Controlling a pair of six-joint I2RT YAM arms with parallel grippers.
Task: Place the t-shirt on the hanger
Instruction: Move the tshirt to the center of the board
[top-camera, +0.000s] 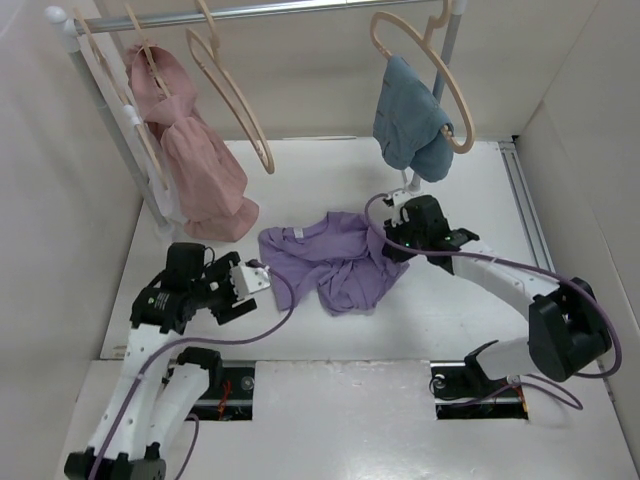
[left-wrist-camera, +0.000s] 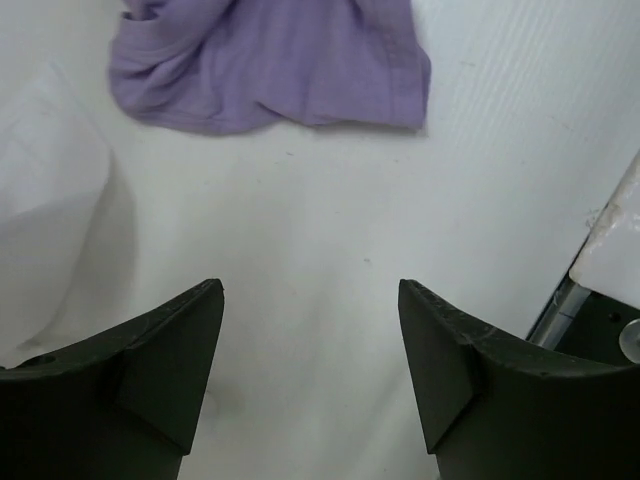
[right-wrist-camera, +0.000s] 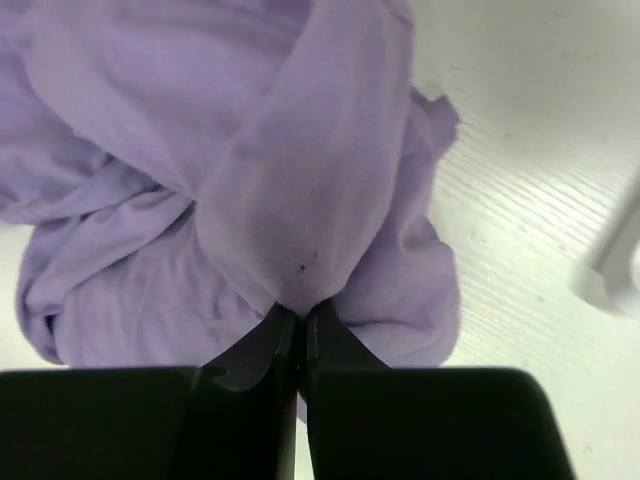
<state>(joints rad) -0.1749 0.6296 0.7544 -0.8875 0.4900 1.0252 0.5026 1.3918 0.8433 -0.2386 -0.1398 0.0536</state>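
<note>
The lavender t-shirt (top-camera: 325, 258) lies crumpled on the white table in the middle of the top view. My right gripper (top-camera: 388, 243) is at its right edge, shut on a fold of the fabric (right-wrist-camera: 300, 240), which is pinched between the jaws. My left gripper (top-camera: 262, 277) is open and empty, just left of the t-shirt, whose edge shows at the top of the left wrist view (left-wrist-camera: 270, 70). The bare beige hanger (top-camera: 232, 90) hangs on the rail at the back, between the pink and blue garments.
A metal rail (top-camera: 250, 12) crosses the back. A pink garment (top-camera: 190, 160) hangs on a hanger at left. A blue-grey garment (top-camera: 410, 125) hangs on a hanger at right. White walls enclose the table on the left, back and right.
</note>
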